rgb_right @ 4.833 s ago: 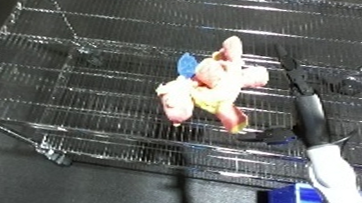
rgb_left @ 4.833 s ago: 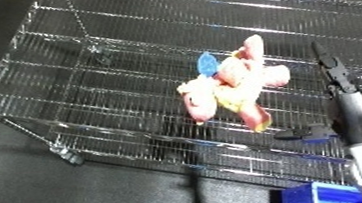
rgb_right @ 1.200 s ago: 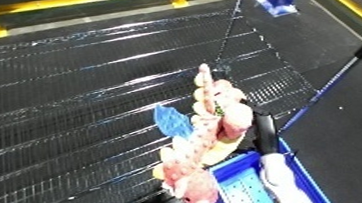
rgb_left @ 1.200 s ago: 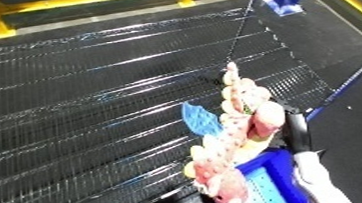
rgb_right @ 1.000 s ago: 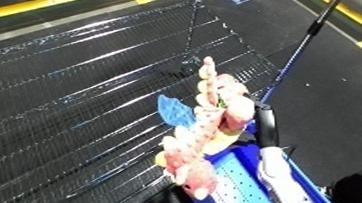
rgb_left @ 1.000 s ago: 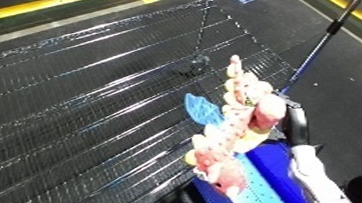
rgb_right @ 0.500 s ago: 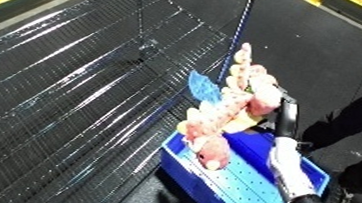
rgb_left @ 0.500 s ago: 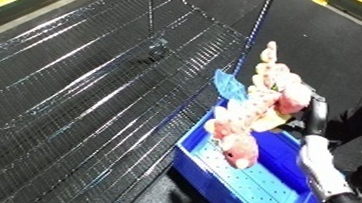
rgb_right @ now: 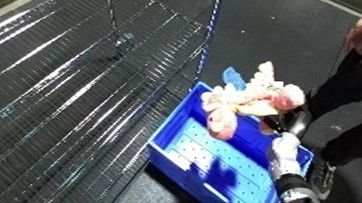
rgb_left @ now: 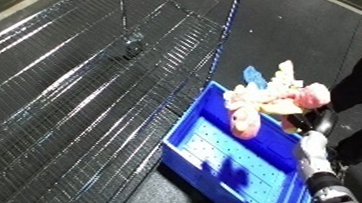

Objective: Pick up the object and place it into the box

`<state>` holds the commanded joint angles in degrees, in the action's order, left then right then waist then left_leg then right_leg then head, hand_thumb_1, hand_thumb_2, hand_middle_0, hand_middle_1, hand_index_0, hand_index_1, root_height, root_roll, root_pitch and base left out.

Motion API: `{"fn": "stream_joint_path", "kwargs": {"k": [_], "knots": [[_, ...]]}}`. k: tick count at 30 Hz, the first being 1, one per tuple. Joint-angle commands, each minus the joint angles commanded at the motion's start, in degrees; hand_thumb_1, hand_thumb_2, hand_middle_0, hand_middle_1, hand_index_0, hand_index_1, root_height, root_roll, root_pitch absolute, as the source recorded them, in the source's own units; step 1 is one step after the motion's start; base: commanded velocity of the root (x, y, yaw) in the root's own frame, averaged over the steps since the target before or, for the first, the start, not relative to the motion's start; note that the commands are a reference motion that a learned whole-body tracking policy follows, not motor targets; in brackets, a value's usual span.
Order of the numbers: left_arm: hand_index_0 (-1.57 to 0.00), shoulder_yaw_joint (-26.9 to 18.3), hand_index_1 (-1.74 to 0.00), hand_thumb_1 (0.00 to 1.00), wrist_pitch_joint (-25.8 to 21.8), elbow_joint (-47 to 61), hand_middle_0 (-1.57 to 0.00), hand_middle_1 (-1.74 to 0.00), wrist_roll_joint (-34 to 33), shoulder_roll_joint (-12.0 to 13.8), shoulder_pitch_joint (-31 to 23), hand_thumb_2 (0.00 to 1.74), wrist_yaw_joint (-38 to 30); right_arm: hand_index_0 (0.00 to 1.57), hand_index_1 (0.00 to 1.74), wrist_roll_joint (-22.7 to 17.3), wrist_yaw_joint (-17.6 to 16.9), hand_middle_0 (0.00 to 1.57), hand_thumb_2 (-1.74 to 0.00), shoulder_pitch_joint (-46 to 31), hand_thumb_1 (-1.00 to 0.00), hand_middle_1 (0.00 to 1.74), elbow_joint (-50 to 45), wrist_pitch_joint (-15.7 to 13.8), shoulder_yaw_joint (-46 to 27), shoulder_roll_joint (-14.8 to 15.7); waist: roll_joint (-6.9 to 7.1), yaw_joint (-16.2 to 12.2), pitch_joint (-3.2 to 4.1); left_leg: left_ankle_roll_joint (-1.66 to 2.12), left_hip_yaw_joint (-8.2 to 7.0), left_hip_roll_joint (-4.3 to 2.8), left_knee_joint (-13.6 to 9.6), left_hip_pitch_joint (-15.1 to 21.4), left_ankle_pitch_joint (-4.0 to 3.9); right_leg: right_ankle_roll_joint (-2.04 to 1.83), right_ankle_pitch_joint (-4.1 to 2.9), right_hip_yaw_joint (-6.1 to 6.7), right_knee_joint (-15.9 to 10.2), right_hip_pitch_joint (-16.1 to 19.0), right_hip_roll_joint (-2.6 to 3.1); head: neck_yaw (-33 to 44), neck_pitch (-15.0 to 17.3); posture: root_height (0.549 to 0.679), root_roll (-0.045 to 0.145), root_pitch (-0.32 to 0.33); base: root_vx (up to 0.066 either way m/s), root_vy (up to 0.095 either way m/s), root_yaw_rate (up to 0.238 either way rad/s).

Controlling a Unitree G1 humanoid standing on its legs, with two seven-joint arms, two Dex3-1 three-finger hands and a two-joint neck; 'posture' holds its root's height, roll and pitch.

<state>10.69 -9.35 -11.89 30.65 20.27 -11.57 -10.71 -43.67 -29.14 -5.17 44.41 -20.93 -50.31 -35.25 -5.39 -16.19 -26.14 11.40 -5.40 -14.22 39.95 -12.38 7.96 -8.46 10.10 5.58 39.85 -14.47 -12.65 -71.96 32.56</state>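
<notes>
The biggest thing I see is the wire mesh cart (rgb_left: 79, 95), its silver grid filling the left and upper part of both views and lying on a dark floor (rgb_right: 272, 29). A blue-trimmed edge of the cart runs diagonally down toward the bin.

Next is the blue bin (rgb_left: 226, 172), sitting on the floor just beside the cart's lower right edge. Its bottom is dotted with small holes, and its near wall faces me.

Over the bin's far right side I am holding the plush toy (rgb_left: 268, 101), a pink and cream soft figure with a yellow patch and a small blue piece at its upper left. Its pink head hangs down over the bin's opening, while the rest of the toy sits above the rim; I cannot tell whether it touches the bin's wall.

My right hand (rgb_left: 314, 123) comes up from the lower right on its white forearm, black fingers curled around the toy's right underside. My left hand is out of view.
</notes>
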Motion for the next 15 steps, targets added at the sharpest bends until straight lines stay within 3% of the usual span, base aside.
{"fn": "stream_joint_path", "kwargs": {"k": [4, 8, 15], "knots": [[-1.57, 0.1, -1.74, 1.0, 0.3, 0.1, -1.57, -1.74, 0.1, 0.2, -0.1, 1.74, 0.2, 0.0, 0.0, -6.4, 2.7, 0.0, 0.0, 0.6, 0.0, 0.0, 3.6, -0.6, -0.5, 0.2, -0.03, 0.2, 0.06, 0.09, -0.07, 0.0, -0.5, 0.1, -0.37, 0.01, 0.01, -0.16, -0.4, 0.1, -0.03, -0.3, 0.9, 0.634, 0.082, -0.238, -0.006, -0.009, 0.006], [-1.57, -0.1, -1.74, 1.0, 0.9, 0.8, -1.57, -1.74, -0.3, 0.6, -0.3, 1.74, 0.7, 0.0, 0.0, -10.5, 5.0, 0.0, 0.0, 0.3, 0.0, 0.0, 7.5, 0.0, -0.8, -0.5, 0.14, 0.7, 0.18, 0.15, -0.01, 0.07, -1.0, 0.2, -0.68, -0.02, 0.07, -0.36, -0.9, 0.3, 0.0, 0.1, 1.0, 0.635, 0.082, -0.236, 0.003, -0.014, 0.012], [-1.57, -0.6, -1.74, 1.0, 1.2, 2.1, -1.57, -1.74, -1.1, 1.1, -0.5, 1.74, 0.7, 0.0, 0.0, -11.0, 6.5, 0.0, 0.0, -0.1, 0.0, 0.0, 9.2, 0.7, 0.3, -1.2, 0.3, 1.5, 0.42, 0.08, 0.16, 0.13, -1.8, 0.5, -1.06, -0.14, 0.41, -0.72, -1.4, 0.7, 0.02, 0.4, 2.0, 0.637, 0.081, -0.231, 0.01, -0.007, 0.016]]}}
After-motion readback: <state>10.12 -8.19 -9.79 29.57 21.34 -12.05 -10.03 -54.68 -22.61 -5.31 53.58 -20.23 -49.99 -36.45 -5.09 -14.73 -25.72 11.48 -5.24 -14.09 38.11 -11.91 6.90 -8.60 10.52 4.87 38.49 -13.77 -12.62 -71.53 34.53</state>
